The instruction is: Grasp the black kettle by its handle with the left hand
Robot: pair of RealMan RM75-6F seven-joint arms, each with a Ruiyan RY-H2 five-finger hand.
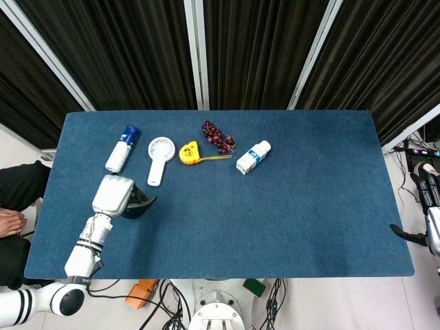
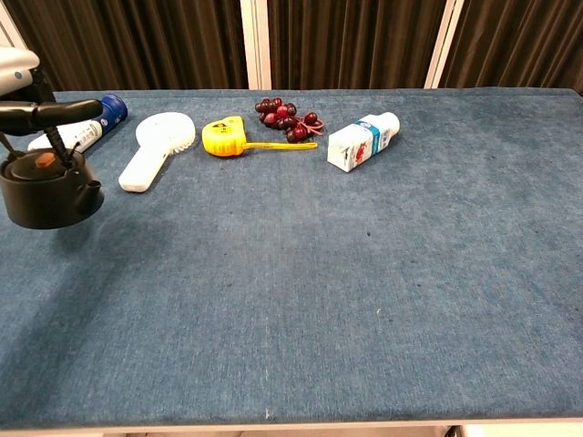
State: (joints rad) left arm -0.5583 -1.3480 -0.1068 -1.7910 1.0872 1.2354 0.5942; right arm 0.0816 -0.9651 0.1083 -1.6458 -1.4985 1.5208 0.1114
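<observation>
The black kettle (image 2: pixel 46 188) has a round body, a lid with a small brown knob and a thin arched handle (image 2: pixel 50 111). In the chest view it hangs at the far left, seemingly just off the blue table (image 2: pixel 364 273), with its shadow below. My left hand (image 1: pixel 113 195) holds the handle from above. In the head view it covers most of the kettle (image 1: pixel 139 205), and only the spout side shows. In the chest view a white part and the black fingers of the left hand (image 2: pixel 16 66) appear. My right hand (image 1: pixel 430 218) hovers off the table's right edge, fingers apart and holding nothing.
Along the back of the table lie a white bottle with a blue cap (image 1: pixel 121 148), a white hand fan (image 1: pixel 159 158), a yellow tape measure (image 1: pixel 190 152), dark red grapes (image 1: pixel 218 137) and a small white carton (image 1: pixel 253 157). A person's hand (image 1: pixel 14 221) shows at the left edge.
</observation>
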